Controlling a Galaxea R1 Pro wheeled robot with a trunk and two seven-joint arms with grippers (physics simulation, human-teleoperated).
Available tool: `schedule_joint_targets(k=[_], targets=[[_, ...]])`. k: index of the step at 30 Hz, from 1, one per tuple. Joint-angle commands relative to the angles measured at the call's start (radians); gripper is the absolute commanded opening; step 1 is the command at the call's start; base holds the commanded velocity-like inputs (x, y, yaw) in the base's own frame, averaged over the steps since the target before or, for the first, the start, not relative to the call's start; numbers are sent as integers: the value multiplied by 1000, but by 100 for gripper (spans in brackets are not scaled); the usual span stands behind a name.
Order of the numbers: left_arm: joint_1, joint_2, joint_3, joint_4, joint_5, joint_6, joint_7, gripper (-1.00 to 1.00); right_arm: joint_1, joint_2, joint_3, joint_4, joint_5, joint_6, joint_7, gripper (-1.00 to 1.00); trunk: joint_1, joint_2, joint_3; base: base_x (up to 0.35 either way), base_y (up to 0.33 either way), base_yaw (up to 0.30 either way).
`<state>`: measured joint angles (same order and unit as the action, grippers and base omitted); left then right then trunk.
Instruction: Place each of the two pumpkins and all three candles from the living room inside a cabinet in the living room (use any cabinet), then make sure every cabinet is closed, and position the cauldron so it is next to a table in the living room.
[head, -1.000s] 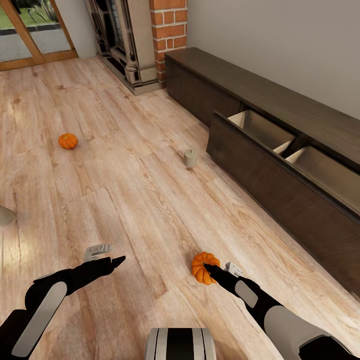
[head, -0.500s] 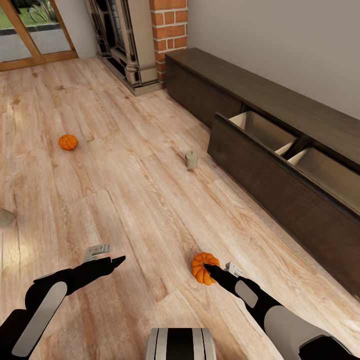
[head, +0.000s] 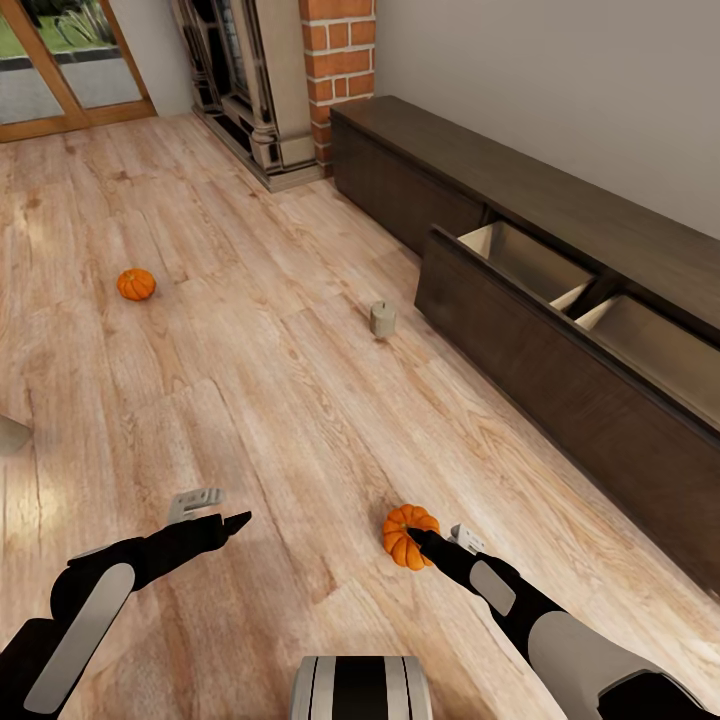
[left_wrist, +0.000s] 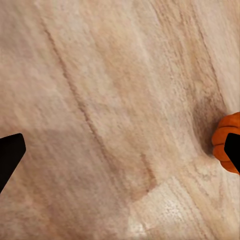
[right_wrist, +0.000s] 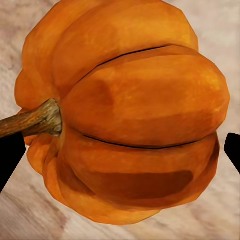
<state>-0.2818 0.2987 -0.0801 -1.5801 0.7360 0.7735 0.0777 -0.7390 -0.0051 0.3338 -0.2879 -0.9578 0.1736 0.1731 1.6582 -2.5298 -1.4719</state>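
Light wood plank floor (head: 250, 400) carries everything: right gripper (head: 432, 540), fingers spread, brackets one pumpkin (head: 403, 530) (not clamped); left gripper (head: 215, 510) hangs open. Second pumpkin (head: 136, 284) lies farther off on open floor, one candle (head: 381, 319) near the cabinet's (head: 520, 330) pulled-out drawer.

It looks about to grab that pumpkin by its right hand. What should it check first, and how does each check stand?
1. Near pumpkin between the right gripper fingers: ok, it sits centred between them in the right wrist view.
2. Right gripper open wide enough: ok, a fingertip shows on each side of the pumpkin.
3. Fingers touching the pumpkin: cannot tell.
4. Cabinet drawer open to receive it: ok, pale compartments show.
5. Left gripper out of the way: ok, open over bare floor.
6. Other items left: not ok, far pumpkin and a candle sit on the floor.
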Motion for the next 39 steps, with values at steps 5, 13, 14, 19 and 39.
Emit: schedule_joint_targets(k=[5,13,14,19,39], targets=[[0,1,-1,-1,9,3,8,100,-1,-1,2,0,-4,4,2,100,0,0,-1,0,0,0],[0,-1,-1,-1,9,3,8,100,0,-1,2,0,-4,4,0,100,1,-1,-12,0,0,0],[0,-1,-1,-1,9,3,8,100,-1,-1,2,0,-4,4,-2,100,1,-1,-12,0,0,0],[0,-1,-1,-1,9,3,8,100,-1,-1,2,-1,-3,6,-13,100,1,-1,-12,0,0,0],[0,0,-1,-1,9,3,8,100,-2,6,2,-2,-2,6,-18,100,3,-2,-24,0,0,0]])
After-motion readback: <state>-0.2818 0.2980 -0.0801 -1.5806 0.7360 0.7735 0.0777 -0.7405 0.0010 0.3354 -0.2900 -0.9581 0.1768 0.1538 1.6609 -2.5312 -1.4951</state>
